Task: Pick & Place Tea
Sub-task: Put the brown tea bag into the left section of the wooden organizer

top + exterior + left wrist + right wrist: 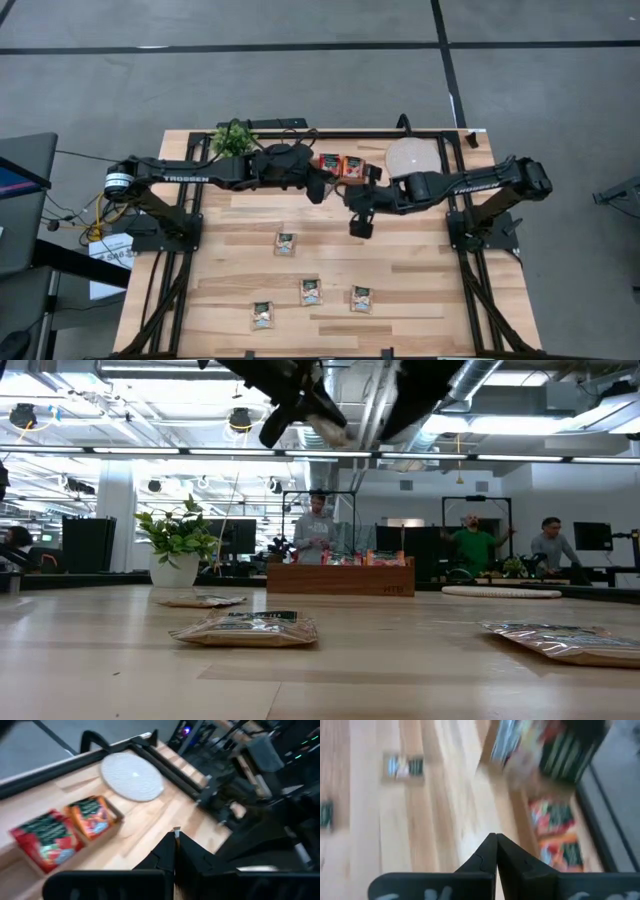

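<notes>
Four pale tea sachets (311, 291) lie flat on the table's (420, 280) front half, well apart from both arms. The right gripper (360, 228), fingers closed on nothing, hangs nearer them than the left gripper (318, 190), closed on another sachet

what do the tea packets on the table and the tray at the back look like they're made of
Tea packets: likely foil or plastic film, glossy and crinkled, catching light. Tray: brown wood, matte, with visible plank sides. Table: pale wood strips, satin finish.

Both the left arm (185, 177) and right arm (480, 183) read "TROSSEN".
</notes>
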